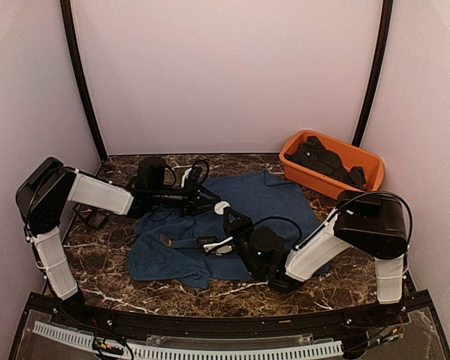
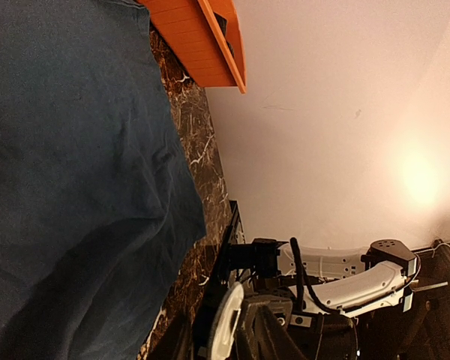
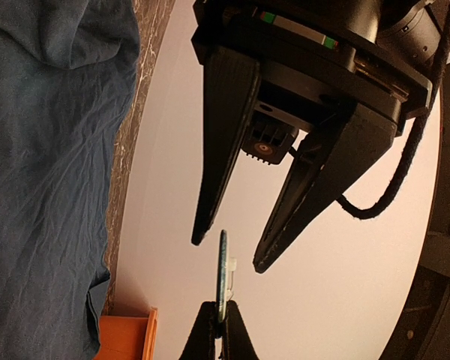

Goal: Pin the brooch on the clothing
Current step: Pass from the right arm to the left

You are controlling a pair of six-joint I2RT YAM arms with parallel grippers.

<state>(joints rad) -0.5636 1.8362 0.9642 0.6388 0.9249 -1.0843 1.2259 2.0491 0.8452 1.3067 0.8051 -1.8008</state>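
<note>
From the top external view, the navy T-shirt lies spread and rumpled on the marble worktop, right beside the orange tub of dark garments at the back right. Above the shirt's middle the two arms meet nose to nose. The left end effector points right, the right end effector points left, and a small pale round brooch sits between them, clear of the fabric.

The left wrist view shows the T-shirt filling the left side and the tub at the top. Low in the frame is the edge of a pale disc, probably the brooch, with the right arm's white link behind it. This view does not show how the left fingers are set.

The right wrist view settles it. The right end effector is pressed together on the lower edge of the brooch, which is seen edge-on and upright. The left end effector is spread, its fingers flanking the brooch's top without touching it. The T-shirt hangs to one side.

By my judgement the brooch is picked up and is being presented between the arms. The pinning itself is not yet done, as nothing is fastened to the shirt.
</note>
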